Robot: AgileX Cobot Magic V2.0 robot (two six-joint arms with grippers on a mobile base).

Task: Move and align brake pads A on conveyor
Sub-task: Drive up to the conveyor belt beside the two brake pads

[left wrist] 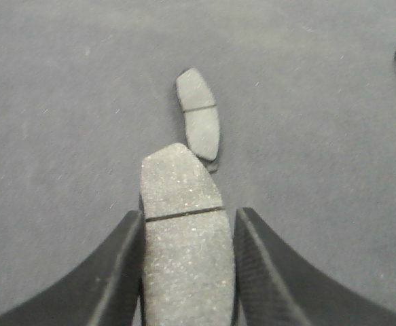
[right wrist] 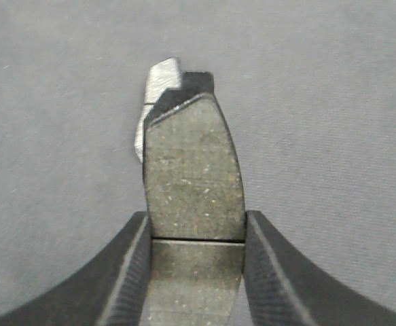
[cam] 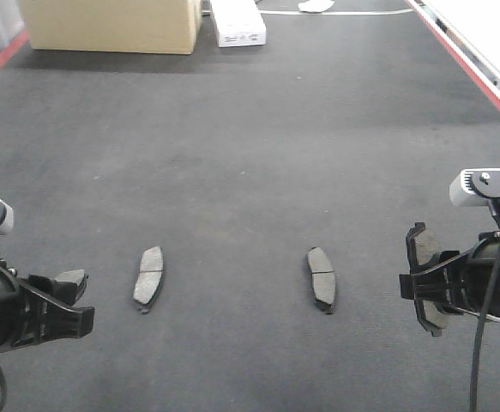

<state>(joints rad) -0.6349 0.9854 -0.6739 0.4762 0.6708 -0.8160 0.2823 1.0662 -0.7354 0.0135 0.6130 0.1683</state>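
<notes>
Slippage looks the main risk, since each hand, left hand [cam: 61,300] and right hand [cam: 425,279], grips one pad only by its edges above the conveyor [cam: 250,154], beside two lying brake pads [cam: 149,279] [cam: 322,279]: four pads, two hands.

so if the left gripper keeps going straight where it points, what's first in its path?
Probably the loose dark-grey crescent brake pad lying on the grey felt belt, just beyond the tip of the pad held by the left gripper; depth unclear.
</notes>
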